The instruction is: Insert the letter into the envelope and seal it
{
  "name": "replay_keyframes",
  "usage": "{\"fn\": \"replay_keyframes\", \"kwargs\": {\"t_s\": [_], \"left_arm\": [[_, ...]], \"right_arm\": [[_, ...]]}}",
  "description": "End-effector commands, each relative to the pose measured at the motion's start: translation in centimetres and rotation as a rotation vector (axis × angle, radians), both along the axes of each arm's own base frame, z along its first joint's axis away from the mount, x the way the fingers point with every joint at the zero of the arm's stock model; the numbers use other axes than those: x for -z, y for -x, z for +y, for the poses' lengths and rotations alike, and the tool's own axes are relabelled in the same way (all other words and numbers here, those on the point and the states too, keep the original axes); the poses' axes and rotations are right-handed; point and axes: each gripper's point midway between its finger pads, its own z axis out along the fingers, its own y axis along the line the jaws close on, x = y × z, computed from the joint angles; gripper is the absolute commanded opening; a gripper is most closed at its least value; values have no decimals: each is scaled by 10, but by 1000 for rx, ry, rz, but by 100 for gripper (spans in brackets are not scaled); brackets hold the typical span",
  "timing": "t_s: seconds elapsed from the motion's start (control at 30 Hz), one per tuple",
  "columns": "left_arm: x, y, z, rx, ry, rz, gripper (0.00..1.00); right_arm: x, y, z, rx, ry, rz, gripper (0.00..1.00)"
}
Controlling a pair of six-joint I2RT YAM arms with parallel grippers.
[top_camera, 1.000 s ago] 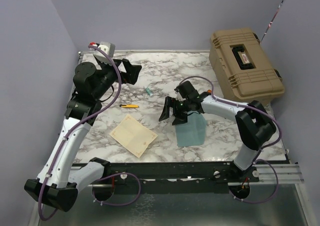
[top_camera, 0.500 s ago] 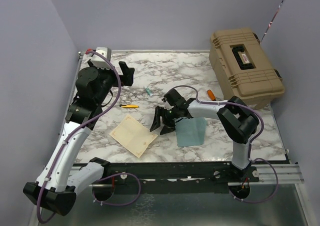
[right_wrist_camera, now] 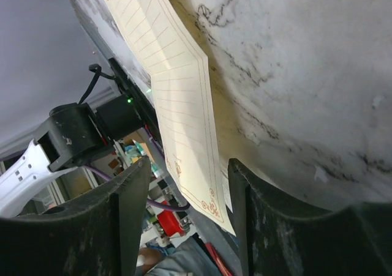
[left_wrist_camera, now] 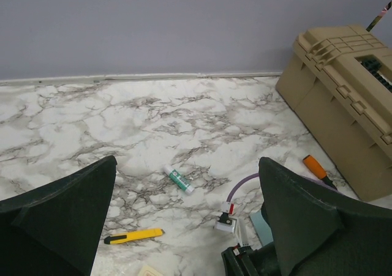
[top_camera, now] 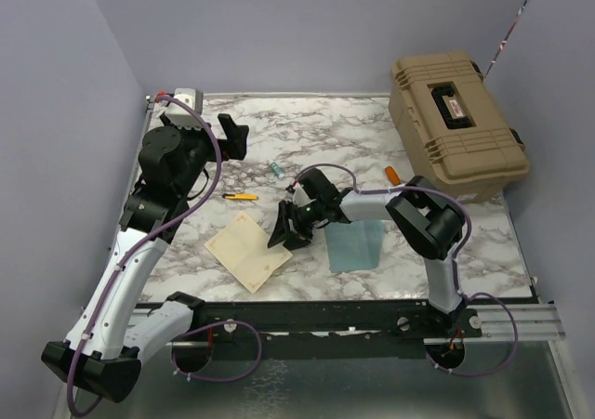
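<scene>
While right hand (right_wrist_camera: 190,169) straddles thin lined cream letter (right_wrist_camera: 177,86), jaws apart, left hand (left_wrist_camera: 188,163) gapes wide.

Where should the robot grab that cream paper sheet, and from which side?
Probably at the right corner of the sheet, coming in low from the right, where the right pincer stands open around that edge. The sheet is thin and lies on the table, so only an edge offers anything to pinch.
</scene>
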Motion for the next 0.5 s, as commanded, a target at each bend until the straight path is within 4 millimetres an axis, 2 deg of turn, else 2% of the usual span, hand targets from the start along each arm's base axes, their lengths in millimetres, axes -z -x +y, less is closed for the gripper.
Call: {"fn": "replay_keyframes", "kwargs": {"t_s": [0.0,0.17,0.33,0.4,0.47], "left_arm": [[-12,4,2,-11,21,-12,99],[-19,4,4,-24,35,-22,99],[-22,5,6,-35,27,-33,99],[-24,6,8,-35,14,-44,99],[-25,6,10,-47,3,-51,99]], "right_arm": [[-2,4,14,-70,-80,17,57],[1,3,20,-105,-113,41,53],[-1,1,27,-123,-163,37,42],[-2,-2,30,-111,-180,24,35],[-5,-4,34,-105,-206,21,22]]}}
